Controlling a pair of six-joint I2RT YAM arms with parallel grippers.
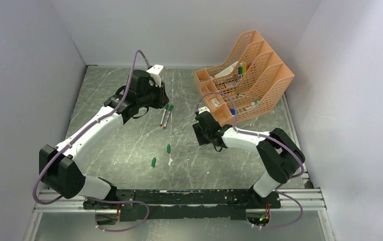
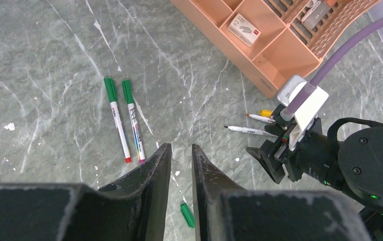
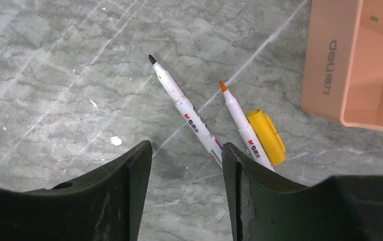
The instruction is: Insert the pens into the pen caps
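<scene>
Both arms reach over the marbled table (image 1: 129, 145), and neither claw holds anything.

The left arm stretches from the near left corner toward the far edge with its wrist bent down. The left gripper (image 2: 181, 146) has its jaws only a narrow slit apart and empty, hovering by two green-capped pens (image 2: 116, 118) that lie side by side around mid-table. The right arm is folded, elbow by the right edge and forearm running left. The right gripper (image 3: 186, 144) points down with its jaws spread wide and bare, over two uncapped pens (image 3: 186, 113), one black-tipped and one orange-tipped. These lie with a yellow cap (image 3: 267, 138) touching the orange-tipped one, just beside the near corner of the orange desk organizer (image 3: 330, 75). Two loose green caps (image 1: 168, 148) lie apart, nearer the near edge.
</scene>
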